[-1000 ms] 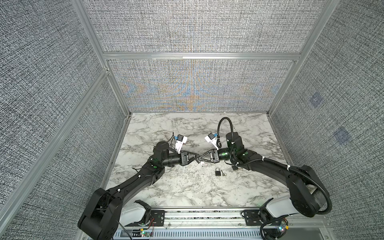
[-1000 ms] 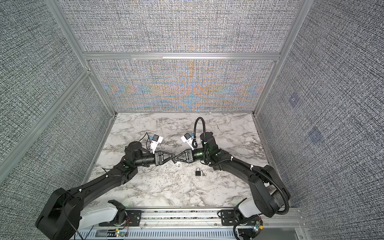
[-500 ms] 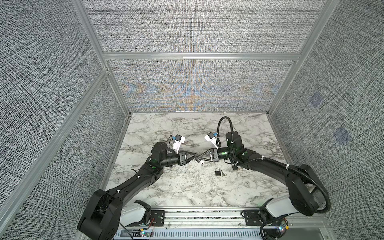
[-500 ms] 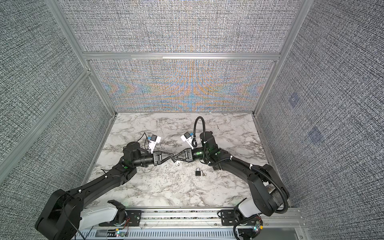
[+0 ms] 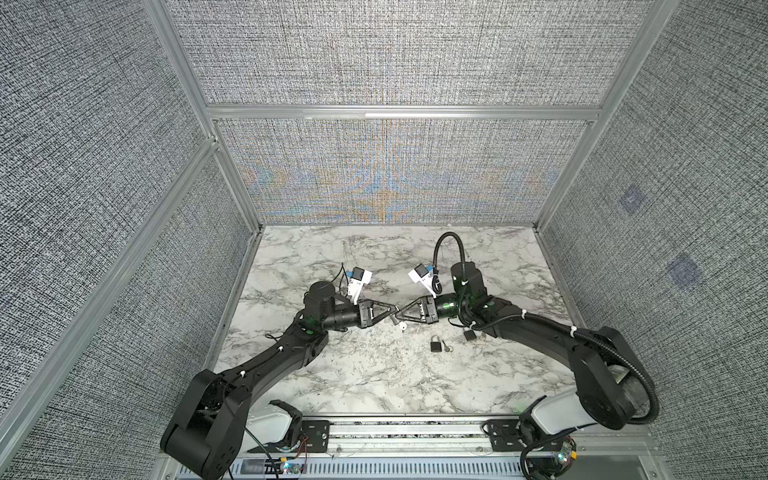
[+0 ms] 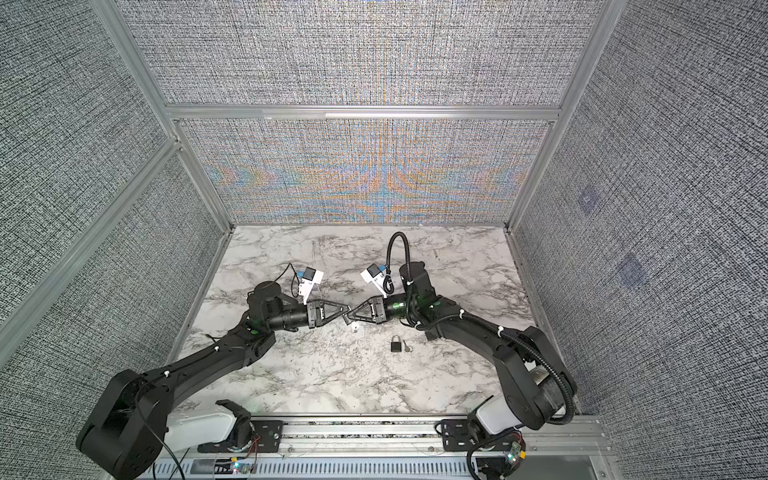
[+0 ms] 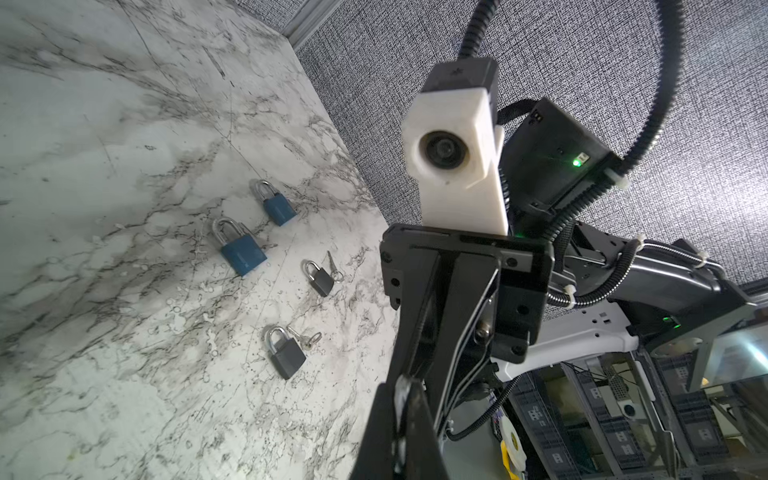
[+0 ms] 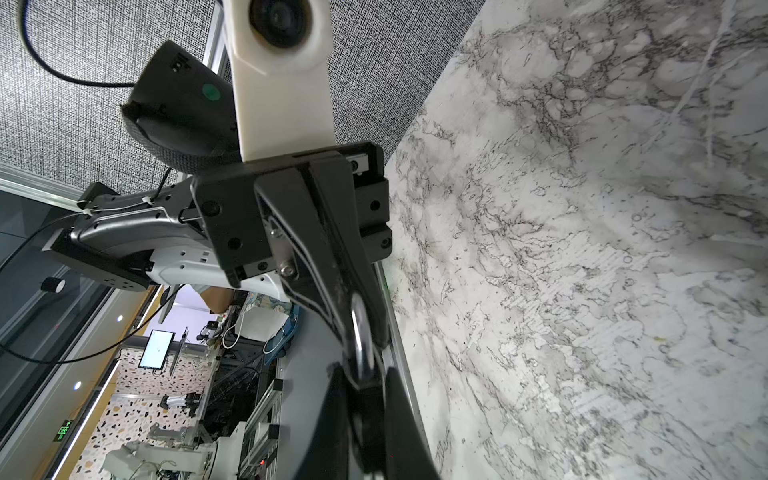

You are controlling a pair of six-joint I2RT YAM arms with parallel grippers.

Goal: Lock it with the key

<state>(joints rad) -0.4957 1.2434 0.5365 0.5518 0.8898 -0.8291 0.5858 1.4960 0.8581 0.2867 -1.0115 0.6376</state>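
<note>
Metal, likely stiff, slick: padlock [image 8: 365, 419] clamped in right gripper [image 8: 368, 388], shackle [image 8: 358, 328] pinched by left gripper [image 8: 365, 343]; best held by flats.

Bright, even light; soft shadows; moiré on back wall [image 5: 386, 187].

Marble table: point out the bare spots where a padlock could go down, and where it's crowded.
Free: the far strip of the table along the back wall; the near strip between the black padlock and the front rail. Crowded: the middle, where left pincer and right pincer meet, and the second padlock beside the right arm.
</note>
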